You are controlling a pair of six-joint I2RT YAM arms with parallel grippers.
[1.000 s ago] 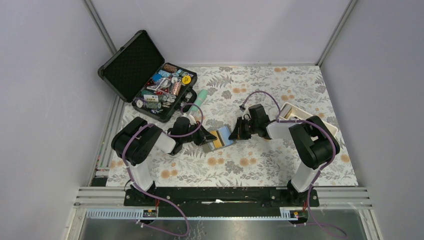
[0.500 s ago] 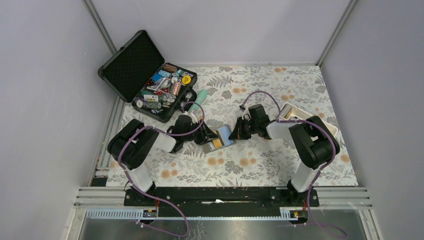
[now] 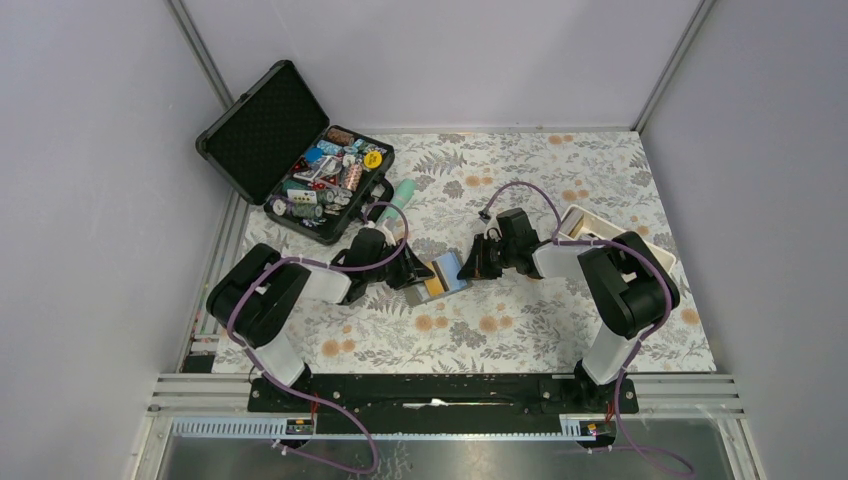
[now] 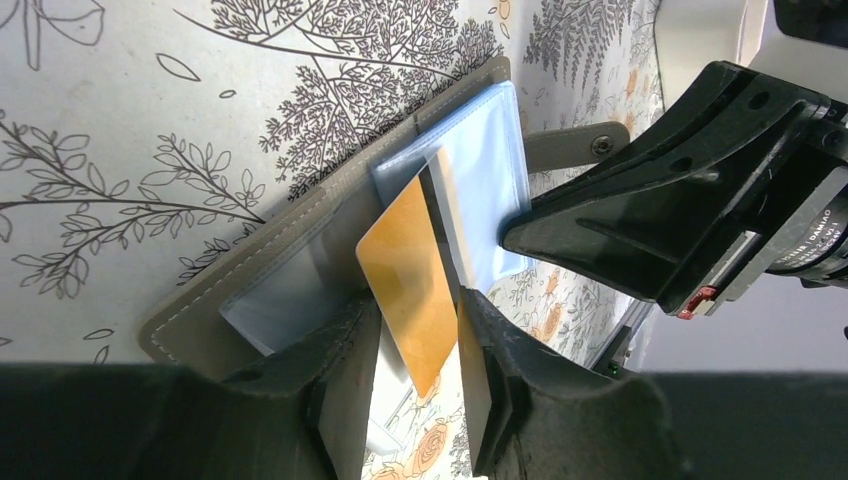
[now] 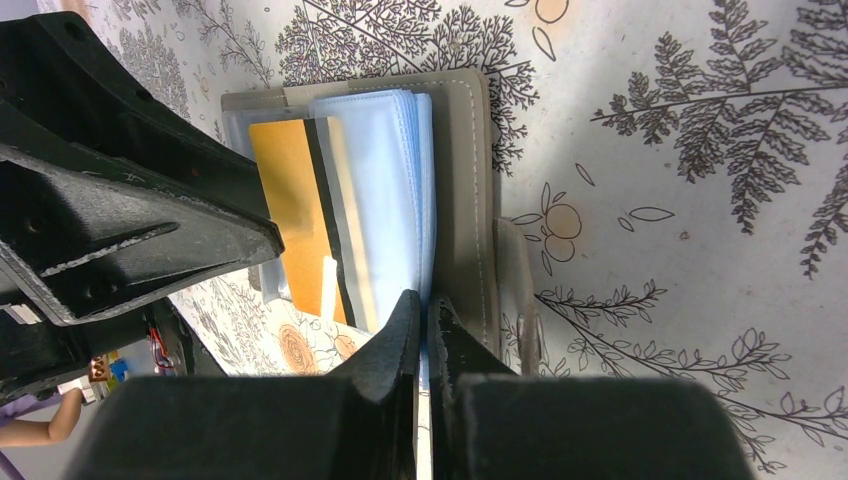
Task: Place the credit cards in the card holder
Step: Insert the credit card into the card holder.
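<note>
The grey-brown card holder point(image 3: 450, 268) lies open on the floral table between my grippers, its clear blue pockets facing up. In the left wrist view the card holder point(image 4: 200, 310) takes the far end of an orange-yellow card point(image 4: 405, 280) with a dark stripe. My left gripper point(image 4: 418, 310) has that card between its open fingers, tilted, with its near corner off the table. It shows in the top view point(image 3: 415, 272). My right gripper point(image 5: 425, 305) is shut on a thin blue pocket sheet at the edge of the card holder point(image 5: 478, 180). The orange-yellow card point(image 5: 285, 200) shows there too.
An open black hard case point(image 3: 300, 160) full of small items stands at the back left. A mint-green tube point(image 3: 398, 197) lies beside it. A white oblong tray point(image 3: 600, 228) sits behind my right arm. The holder's snap strap point(image 5: 515, 280) lies flat beside my right fingers.
My left gripper has moved a little right and away from the base, bringing the orange-yellow card closer into the holder. The right gripper has stayed in place.
</note>
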